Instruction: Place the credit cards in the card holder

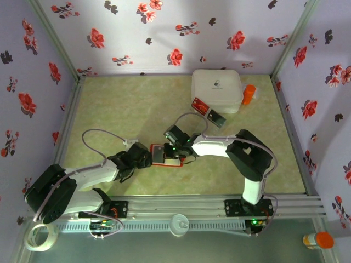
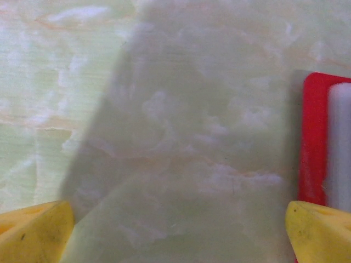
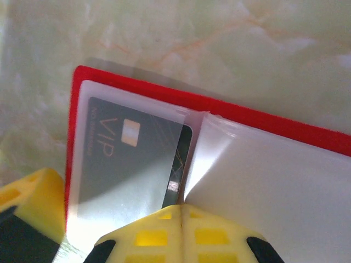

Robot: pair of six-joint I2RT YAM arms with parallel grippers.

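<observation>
The green marbled table (image 1: pixel 126 104) carries a white square box (image 1: pixel 216 90) at about 1 o'clock. The red card holder (image 1: pixel 174 162) lies open near the table's centre, a little toward 6 o'clock, with its pale pockets facing up.

The left gripper (image 2: pixel 175 233) hangs low at the holder's 9 o'clock. Its jaws are spread wide with nothing between them, and one yellow fingertip (image 2: pixel 321 230) is at the holder's red border. The right gripper (image 3: pixel 181 216) is over the holder from the 3 o'clock side. Its yellow fingers are pressed together at the pocket seam; whether they pinch anything there I cannot tell.

An orange bottle (image 1: pixel 249 94) touches the box's 3 o'clock side. Two loose credit cards lie just off the box's 6 o'clock edge: a red card (image 1: pixel 199 105) and, at its 4 o'clock, a dark card (image 1: pixel 216 118). A grey VIP card (image 3: pixel 126 164) sits inside the holder's 9 o'clock pocket, seen through the film, its corner just beside the closed fingers.
</observation>
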